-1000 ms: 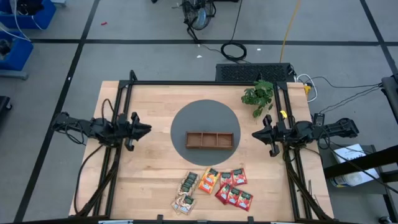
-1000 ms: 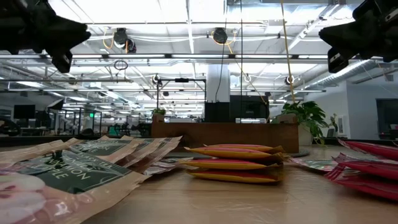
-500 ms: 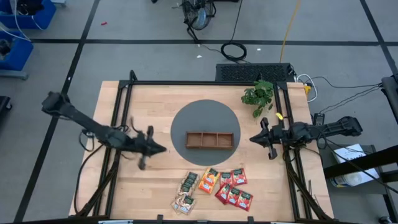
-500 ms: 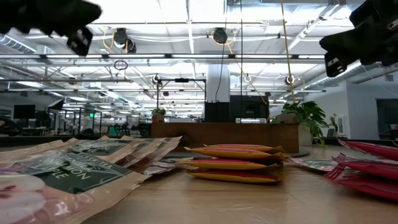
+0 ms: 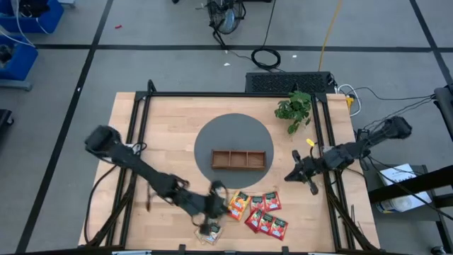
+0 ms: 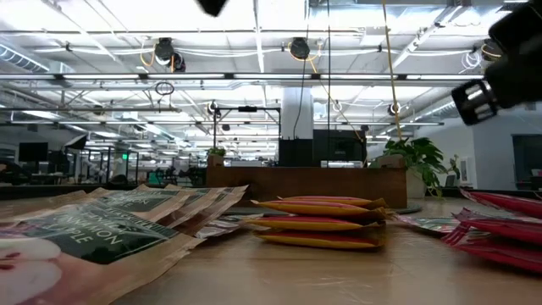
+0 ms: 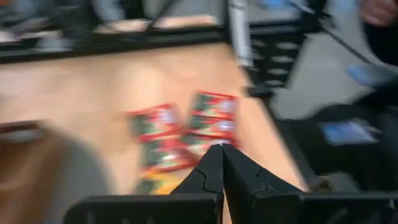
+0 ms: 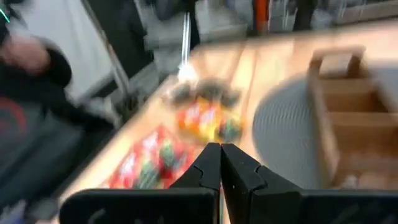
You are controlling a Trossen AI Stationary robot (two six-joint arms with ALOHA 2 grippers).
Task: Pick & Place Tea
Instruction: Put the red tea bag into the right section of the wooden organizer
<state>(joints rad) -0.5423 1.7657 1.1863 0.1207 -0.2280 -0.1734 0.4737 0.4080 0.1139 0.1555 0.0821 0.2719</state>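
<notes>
The tea packets lie flat near the table's front edge: pale ones [image 5: 212, 212], orange ones [image 5: 238, 204] and red ones [image 5: 266, 214]. In the low view they are close up, the orange ones stacked [image 6: 318, 222]. My left gripper [image 5: 224, 200] is shut and hangs above the pale and orange packets, clear of them; its wrist view looks past the shut fingertips [image 7: 221, 148] onto red packets [image 7: 210, 119]. My right gripper [image 5: 289, 175] is shut and sits in the air at the table's right side, right of the packets; it is also in its wrist view [image 8: 219, 148].
A brown wooden three-compartment tray [image 5: 238, 159] rests on a round grey mat [image 5: 233, 134] at the table's middle. A green leafy plant [image 5: 294, 108] stands at the far right. Black frame rails [image 5: 141, 142] run along both sides. A person's dark sleeve and hand [image 8: 37, 68] show beyond the table edge.
My left arm has swept quickly from the table's left side toward the near edge and the right, stretching out until its gripper hangs over the tea packets. My right gripper has swung a little toward the near edge and the packets. The packets have not moved.
</notes>
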